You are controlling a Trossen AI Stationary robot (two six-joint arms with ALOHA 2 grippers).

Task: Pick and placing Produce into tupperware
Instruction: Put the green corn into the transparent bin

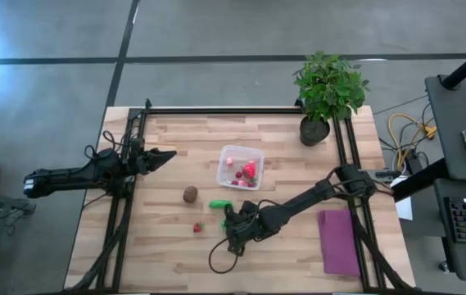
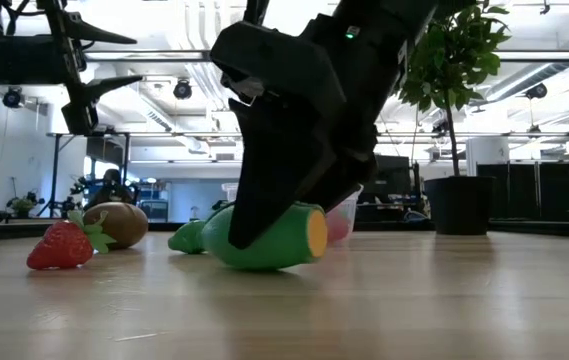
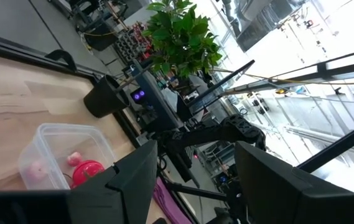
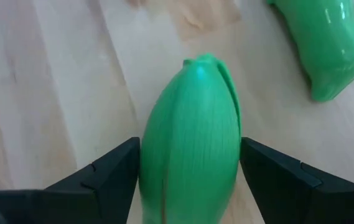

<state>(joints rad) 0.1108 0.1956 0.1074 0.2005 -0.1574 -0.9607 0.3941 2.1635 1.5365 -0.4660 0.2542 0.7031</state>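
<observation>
Tupperware [image 1: 239,166] sits near the middle of the table [image 1: 167,238] and already holds some red and pink pieces [image 1: 247,171], so part of the job looks done. Several items remain out on the wood: a brown kiwi [image 1: 190,194] to the left of the box, a small strawberry [image 1: 196,228] nearer the front edge, a green pepper-like piece [image 1: 221,205], and a green corn cob [image 4: 192,140] with a yellow end.

The right gripper [image 1: 234,232] is down at the table over that corn cob. Its two fingers [image 4: 105,177] stand on either side of the cob, close against it, though whether they already press on it is hard to tell; I would judge them about to grasp, spread just wider than the cob, which lies on the wood. The other green piece lies just beyond it.

The left gripper [image 1: 163,156] hovers over the left part of the table, well away from the produce, its fingers [image 3: 133,177] spread and holding nothing.

At least four pieces are left to move.
</observation>
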